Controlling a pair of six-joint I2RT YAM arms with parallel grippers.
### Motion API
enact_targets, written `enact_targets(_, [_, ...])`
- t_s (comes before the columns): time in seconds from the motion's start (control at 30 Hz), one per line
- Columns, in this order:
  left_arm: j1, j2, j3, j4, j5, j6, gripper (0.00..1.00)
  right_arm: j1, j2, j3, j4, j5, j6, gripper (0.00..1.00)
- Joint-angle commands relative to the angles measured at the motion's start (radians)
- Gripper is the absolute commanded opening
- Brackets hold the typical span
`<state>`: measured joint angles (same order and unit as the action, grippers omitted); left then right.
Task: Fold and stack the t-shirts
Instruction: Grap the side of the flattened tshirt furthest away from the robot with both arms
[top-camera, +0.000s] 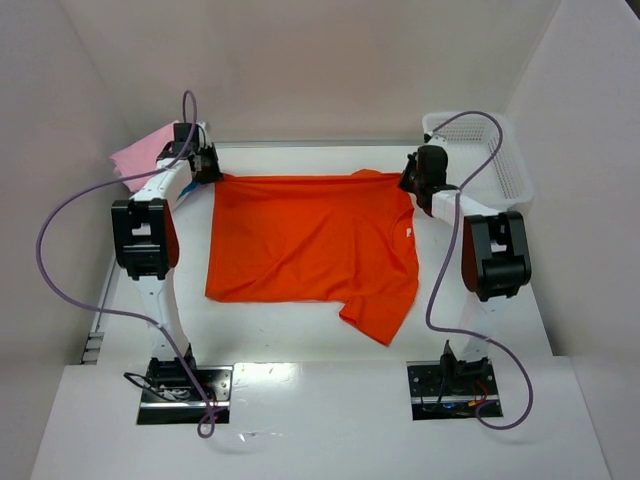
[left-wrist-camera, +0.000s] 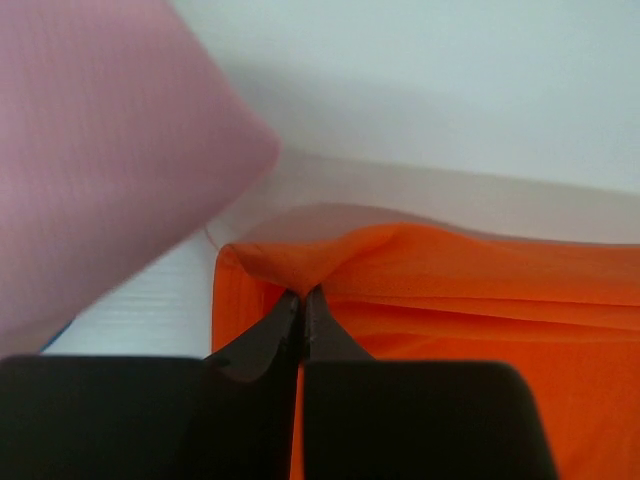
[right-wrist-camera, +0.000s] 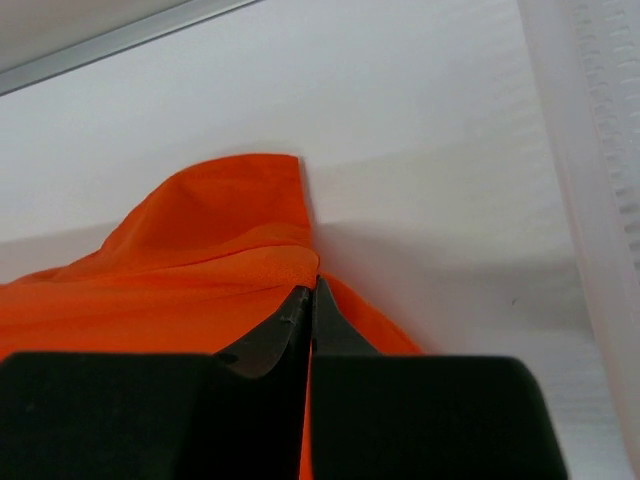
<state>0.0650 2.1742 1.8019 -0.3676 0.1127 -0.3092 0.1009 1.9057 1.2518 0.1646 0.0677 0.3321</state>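
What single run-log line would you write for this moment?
left claw: shut on orange t-shirt | right claw: shut on orange t-shirt | pink t-shirt: beside left claw

The orange t-shirt (top-camera: 310, 245) lies spread on the table (top-camera: 300, 345). Its far corners sit at the left gripper (top-camera: 207, 165) and right gripper (top-camera: 410, 180). There is a pink t-shirt (top-camera: 143, 155) far left and a white basket (top-camera: 495, 165) far right.

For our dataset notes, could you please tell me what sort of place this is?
Probably a lab robot cell: white panels enclose a white table, the left arm and right arm are bolted at its near edge, and an orange t-shirt lies spread there.
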Motion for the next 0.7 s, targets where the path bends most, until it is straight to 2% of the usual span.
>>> enact_targets(0.0, [0.027, -0.112, -0.073, 0.03, -0.025, 0.048, 0.0, -0.021, -0.132, -0.055, 0.036, 0.009, -0.007, 0.0])
enact_targets(0.33, [0.027, -0.293, -0.26, 0.019, 0.033, 0.002, 0.0, -0.021, -0.329, -0.227, 0.016, -0.003, 0.057, 0.0])
enact_targets(0.67, [0.027, -0.409, -0.412, -0.069, 0.082, -0.056, 0.0, -0.021, -0.493, -0.364, -0.117, -0.034, 0.131, 0.0])
